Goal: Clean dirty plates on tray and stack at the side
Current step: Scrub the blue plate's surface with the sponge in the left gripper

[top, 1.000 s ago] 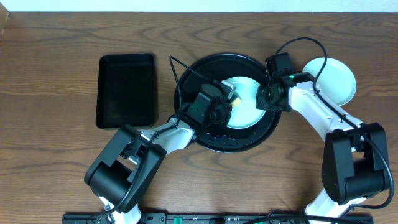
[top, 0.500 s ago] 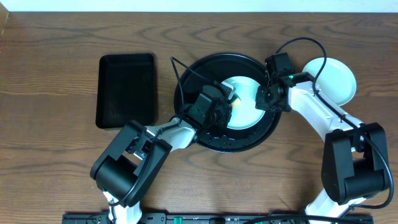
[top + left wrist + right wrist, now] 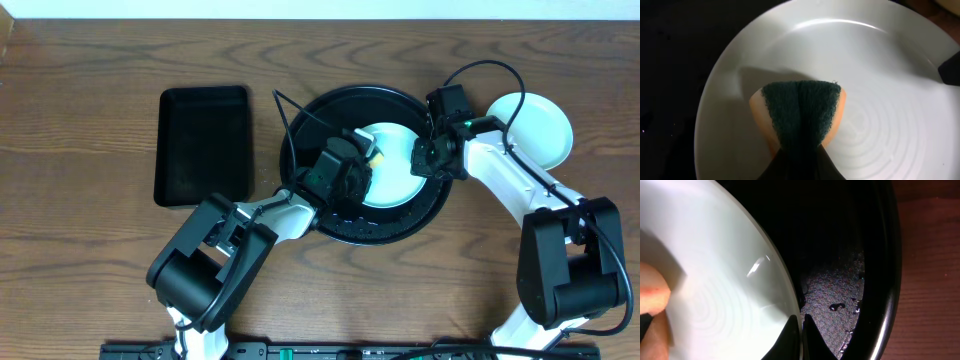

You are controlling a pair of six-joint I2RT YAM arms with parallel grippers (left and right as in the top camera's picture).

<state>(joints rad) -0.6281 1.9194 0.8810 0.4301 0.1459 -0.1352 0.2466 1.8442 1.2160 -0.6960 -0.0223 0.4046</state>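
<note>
A pale mint plate lies in the round black tray. My left gripper is shut on an orange sponge with a dark green scrub face and presses it onto the plate, left of its middle. My right gripper is shut on the plate's right rim; the plate fills the left of that view. Another pale plate sits on the table right of the tray. I cannot pick out a pale yellow plate.
A rectangular black tray lies on the wood table left of the round tray. Water drops lie on the round tray's floor inside its raised rim. A black cable loops above my right arm.
My left arm has shifted slightly, with the sponge staying on the plate. The right gripper and the plate have not visibly moved.
</note>
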